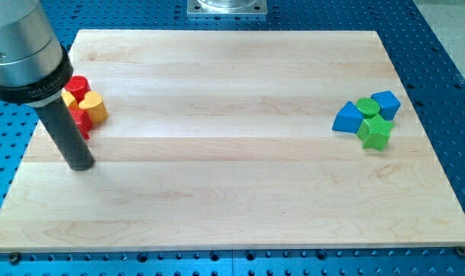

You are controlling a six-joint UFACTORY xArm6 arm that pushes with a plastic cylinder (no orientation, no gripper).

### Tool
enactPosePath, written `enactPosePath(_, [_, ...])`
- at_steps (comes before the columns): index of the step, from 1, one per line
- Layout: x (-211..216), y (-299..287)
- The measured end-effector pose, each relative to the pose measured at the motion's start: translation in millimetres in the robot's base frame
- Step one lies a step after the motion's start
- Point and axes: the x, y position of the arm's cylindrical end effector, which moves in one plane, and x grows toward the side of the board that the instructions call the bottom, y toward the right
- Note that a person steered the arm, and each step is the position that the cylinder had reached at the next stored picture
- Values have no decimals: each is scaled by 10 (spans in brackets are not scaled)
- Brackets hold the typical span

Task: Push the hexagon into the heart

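Note:
A red block (78, 83), which looks like the hexagon, sits near the board's left edge. Touching it on its lower right is a yellow-orange heart (94, 106). Another red block (81, 122) lies just below them, and a sliver of a yellow block (68, 99) shows beside the rod; the rod partly hides both, so I cannot make out their shapes. My tip (80, 165) rests on the board below this cluster, slightly left of the heart. The rod's body covers the cluster's left side.
At the view's right a second cluster holds a blue block (347, 117), a green round block (368, 106), another blue block (386, 102) and a green star-like block (374, 133). The wooden board (232, 192) lies on a blue perforated table.

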Motion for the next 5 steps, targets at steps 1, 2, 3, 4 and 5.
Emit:
enactPosePath(1, [0,0])
enactPosePath(2, [-5,0])
enactPosePath(3, [-6,-3])
enactPosePath(4, [-6,-3])
enactPosePath(5, [12,-93])
